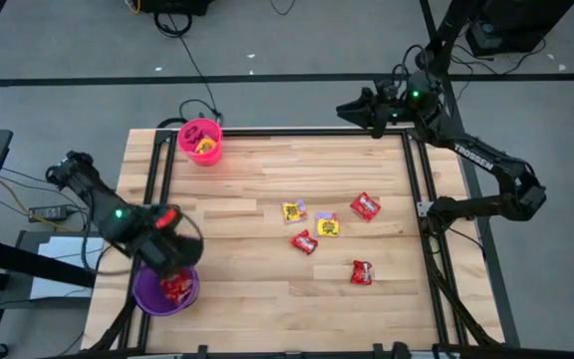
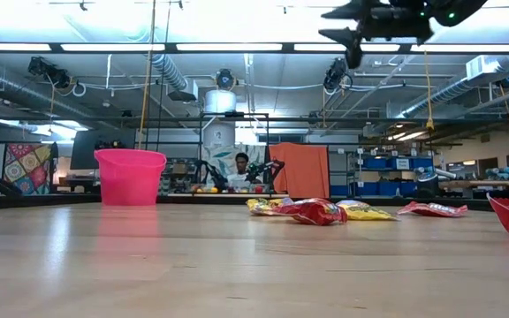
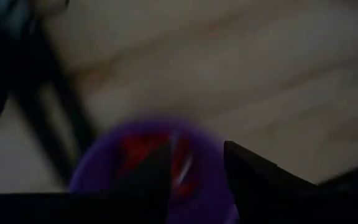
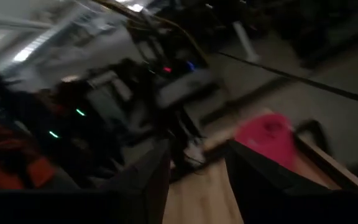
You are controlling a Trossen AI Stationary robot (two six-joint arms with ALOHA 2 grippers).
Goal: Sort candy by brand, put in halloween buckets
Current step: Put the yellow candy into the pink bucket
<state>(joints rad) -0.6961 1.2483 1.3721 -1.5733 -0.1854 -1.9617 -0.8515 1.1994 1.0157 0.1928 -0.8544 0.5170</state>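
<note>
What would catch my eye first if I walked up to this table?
Probably the hot pink bucket at the far left corner of the wooden table, with the purple bucket at the near left edge, red packets inside it. The left gripper hangs right over that purple one. Red and yellow candy packets lie scattered mid-table.

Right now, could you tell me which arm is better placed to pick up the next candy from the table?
Probably the left. Its end effector hangs low over the purple bucket, above table level. The right end effector is raised beyond the table's far edge. The red packet lies between them.
</note>
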